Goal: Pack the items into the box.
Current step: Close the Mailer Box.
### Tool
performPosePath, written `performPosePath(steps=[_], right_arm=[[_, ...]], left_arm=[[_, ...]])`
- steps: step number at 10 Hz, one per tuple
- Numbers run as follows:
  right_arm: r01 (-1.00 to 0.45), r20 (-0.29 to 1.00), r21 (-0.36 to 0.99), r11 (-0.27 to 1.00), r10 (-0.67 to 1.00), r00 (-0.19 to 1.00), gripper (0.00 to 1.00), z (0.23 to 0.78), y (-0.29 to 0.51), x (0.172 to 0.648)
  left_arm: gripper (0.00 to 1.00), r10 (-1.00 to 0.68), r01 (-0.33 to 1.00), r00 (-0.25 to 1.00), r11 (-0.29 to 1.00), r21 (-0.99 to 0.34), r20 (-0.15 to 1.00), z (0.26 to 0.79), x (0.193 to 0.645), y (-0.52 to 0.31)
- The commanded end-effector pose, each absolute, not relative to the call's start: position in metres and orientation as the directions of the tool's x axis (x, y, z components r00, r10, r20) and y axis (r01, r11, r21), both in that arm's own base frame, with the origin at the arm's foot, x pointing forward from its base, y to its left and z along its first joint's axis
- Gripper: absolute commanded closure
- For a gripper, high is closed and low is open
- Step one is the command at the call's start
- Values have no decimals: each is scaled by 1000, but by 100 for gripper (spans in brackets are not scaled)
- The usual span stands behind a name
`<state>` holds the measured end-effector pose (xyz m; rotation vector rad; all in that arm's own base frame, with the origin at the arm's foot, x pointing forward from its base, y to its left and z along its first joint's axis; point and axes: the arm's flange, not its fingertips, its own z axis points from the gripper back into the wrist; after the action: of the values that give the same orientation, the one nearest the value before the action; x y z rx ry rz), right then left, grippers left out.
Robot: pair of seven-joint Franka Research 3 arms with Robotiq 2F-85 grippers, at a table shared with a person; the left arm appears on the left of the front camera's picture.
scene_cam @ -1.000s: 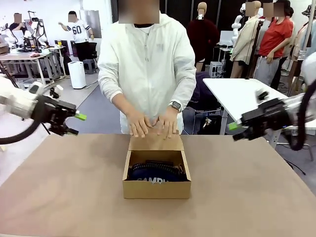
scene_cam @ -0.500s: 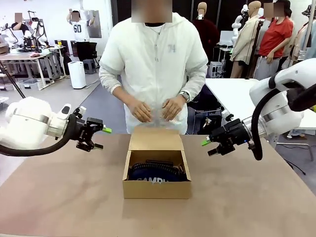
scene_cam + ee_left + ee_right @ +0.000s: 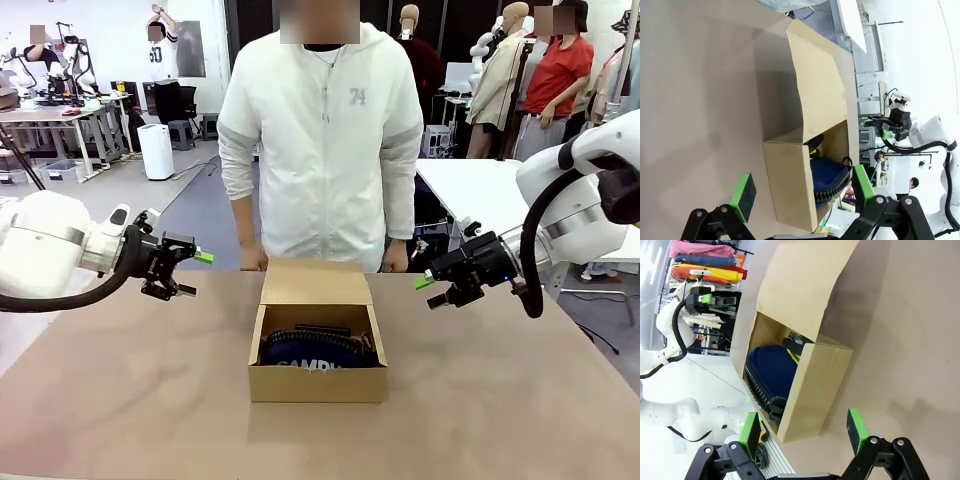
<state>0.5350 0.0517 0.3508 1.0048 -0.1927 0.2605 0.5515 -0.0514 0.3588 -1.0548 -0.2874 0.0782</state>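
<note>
Now | box (image 3: 317, 382) mid-bench (image 3: 140, 400), lid back, navy pouch (image 3: 315, 352) inside | left pincer (image 3: 192, 274) jaws apart, left of box | right pincer (image 3: 430, 291) jaws apart, right of box

pouch (image 3: 318, 352): lower part hidden behind the front wall of the box (image 3: 317, 383); lettering cut by the wall's top edge, reading only partly.
stapler (image 3: 322, 329): a dark shape behind the pouch, mostly hidden; too little shows to be sure what it is.
yellow stick (image 3: 794, 356): just a thin sliver beside the pouch; ends hidden.
person's hands (image 3: 253, 259): hanging on either side of the raised lid flap (image 3: 315, 283).
left arm (image 3: 45, 248): cut off at the picture's edge.
tabletop (image 3: 120, 390): near edge cropped by the frame.
</note>
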Motion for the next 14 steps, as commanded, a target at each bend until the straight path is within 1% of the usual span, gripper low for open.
performPosePath(steps=[1, 2, 3, 4, 6, 7, 8, 9, 11, 12, 14], right_arm=[[-218, 235, 850, 480, 24, 972, 9, 341, 55, 562], [-179, 220, 858, 481, -30, 975, 9, 335, 61, 578], [-161, 196, 875, 457, -30, 980, 9, 328, 67, 595], [-137, 177, 881, 453, -49, 983, 9, 319, 73, 614], [-71, 101, 899, 433, -48, 994, 9, 301, 95, 642], [-33, 54, 916, 400, -40, 998, 9, 290, 106, 659], [23, -9, 934, 356, -40, 999, 9, 282, 119, 667], [66, -64, 946, 318, -17, 998, 9, 271, 131, 675], [130, -141, 968, 213, 34, 989, 9, 259, 145, 682], [136, -144, 975, 175, 34, 989, 9, 258, 146, 685], [143, -157, 979, 148, 93, 983, 9, 257, 148, 683]], left_arm=[[0, 219, -30, 971, 501, -865, 93, 342, 583, -61], [0, 177, -35, 982, 492, -870, 61, 330, 601, -71], [0, 165, -45, 986, 475, -879, 38, 319, 614, -81], [0, 186, -44, 981, 459, -887, 47, 306, 631, -91], [0, 153, -7, 987, 387, -922, 57, 287, 651, -113], [0, 138, 26, 987, 339, -940, 77, 279, 658, -128], [0, 136, 71, 984, 295, -953, 115, 277, 658, -138], [0, 136, 104, 980, 276, -955, 146, 274, 661, -148], [0, 46, 128, 989, 208, -970, 140, 268, 662, -170], [0, 32, 131, 990, 207, -970, 140, 264, 663, -176], [0, -2, 141, 990, 188, -972, 143, 263, 661, -181]])
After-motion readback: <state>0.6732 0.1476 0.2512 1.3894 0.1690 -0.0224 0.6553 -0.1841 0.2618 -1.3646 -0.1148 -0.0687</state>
